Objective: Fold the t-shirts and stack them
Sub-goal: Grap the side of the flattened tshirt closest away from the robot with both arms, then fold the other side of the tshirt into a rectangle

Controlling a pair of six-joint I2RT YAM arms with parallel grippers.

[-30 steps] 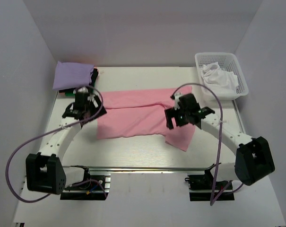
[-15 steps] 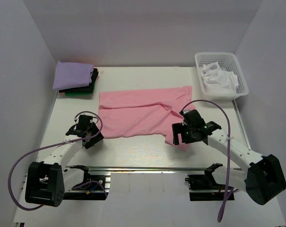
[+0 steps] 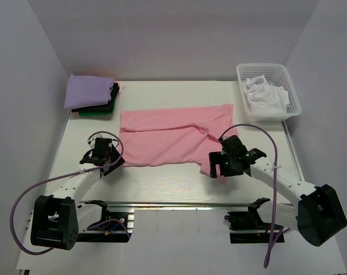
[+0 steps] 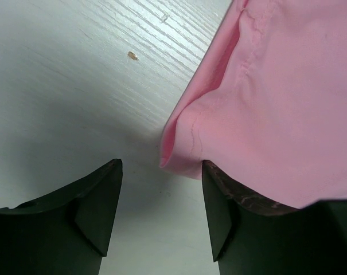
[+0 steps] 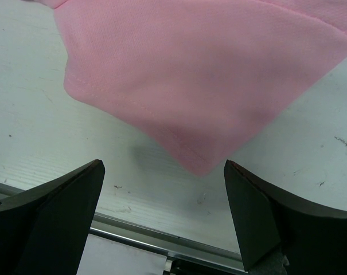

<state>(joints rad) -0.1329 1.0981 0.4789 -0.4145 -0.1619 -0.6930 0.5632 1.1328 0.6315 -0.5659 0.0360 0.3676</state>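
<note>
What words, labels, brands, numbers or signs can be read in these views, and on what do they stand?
No text can be read in any view.
The pink t-shirt is plain, with no print or label showing.
The lavender t-shirt on top of the stack is plain.
The white basket shows no marking.

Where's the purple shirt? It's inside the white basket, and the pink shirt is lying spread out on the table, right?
Not quite. The purple shirt isn't in the white basket. It lies folded at the far left corner of the table, as the top external view shows. The basket holds only white cloth. The pink shirt is indeed spread out on the table.
</note>
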